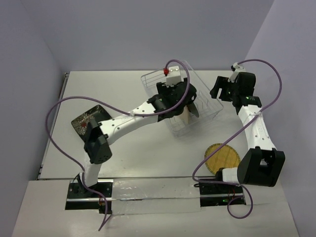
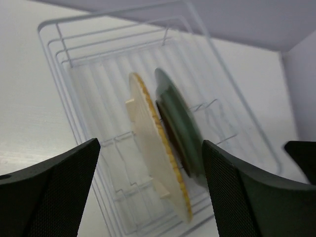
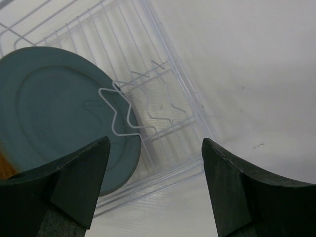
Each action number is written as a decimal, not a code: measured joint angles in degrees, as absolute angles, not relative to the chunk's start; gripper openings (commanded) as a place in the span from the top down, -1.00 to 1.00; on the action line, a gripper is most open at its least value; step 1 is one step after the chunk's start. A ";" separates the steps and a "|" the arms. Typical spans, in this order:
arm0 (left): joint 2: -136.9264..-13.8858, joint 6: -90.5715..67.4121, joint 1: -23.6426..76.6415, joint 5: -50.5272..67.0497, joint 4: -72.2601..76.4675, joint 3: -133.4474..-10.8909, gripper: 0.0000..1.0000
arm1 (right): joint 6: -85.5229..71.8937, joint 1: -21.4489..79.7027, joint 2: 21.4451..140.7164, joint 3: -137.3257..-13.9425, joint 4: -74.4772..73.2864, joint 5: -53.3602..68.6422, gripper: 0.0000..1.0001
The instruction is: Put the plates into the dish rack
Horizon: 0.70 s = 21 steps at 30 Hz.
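Nearest the arm bases, the tan woven round plate (image 1: 222, 157) lies flat on the table (image 1: 148, 158) beside the right arm. Farther back, on the left, lies the black square plate (image 1: 88, 121). Beyond, in the dish rack (image 1: 207, 109), 2 plates stand on edge side by side: the tan woven rounded square plate (image 2: 153, 153) and the grey-blue plate (image 3: 54, 113). The left gripper (image 2: 150, 145) hovers over them, jaws wide apart, holding nothing. The right gripper (image 3: 155, 143), just beside the rack, is likewise spread and empty.

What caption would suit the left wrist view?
Open left gripper over a tan plate and a grey-blue plate standing on edge in the rack.
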State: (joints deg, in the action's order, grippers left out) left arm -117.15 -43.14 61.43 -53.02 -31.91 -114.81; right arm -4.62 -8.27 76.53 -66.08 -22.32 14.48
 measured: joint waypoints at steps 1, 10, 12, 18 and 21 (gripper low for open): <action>-114.59 -42.34 61.43 -52.26 -30.83 -113.04 -0.84 | -4.53 -8.27 75.80 -66.08 -22.31 14.96 -0.65; -97.53 -39.32 58.81 -48.86 -25.01 -106.37 -0.98 | -3.09 -7.53 68.66 -66.08 -22.31 19.77 -0.85; -94.42 -40.22 54.96 -46.16 -25.27 -103.19 -0.99 | -2.96 -6.91 66.79 -66.08 -22.29 20.23 -0.91; -81.01 -48.31 34.21 -36.84 -26.82 -81.31 -0.99 | -3.20 -0.64 61.49 -66.67 -22.57 21.14 -0.99; -72.46 -53.24 23.68 -33.04 -29.19 -68.54 -0.99 | -3.29 7.44 61.68 -70.37 -24.03 20.33 -0.99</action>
State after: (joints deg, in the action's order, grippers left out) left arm -72.46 -53.24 23.68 -33.04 -29.19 -68.54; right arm -3.29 7.44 61.68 -70.37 -24.03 20.33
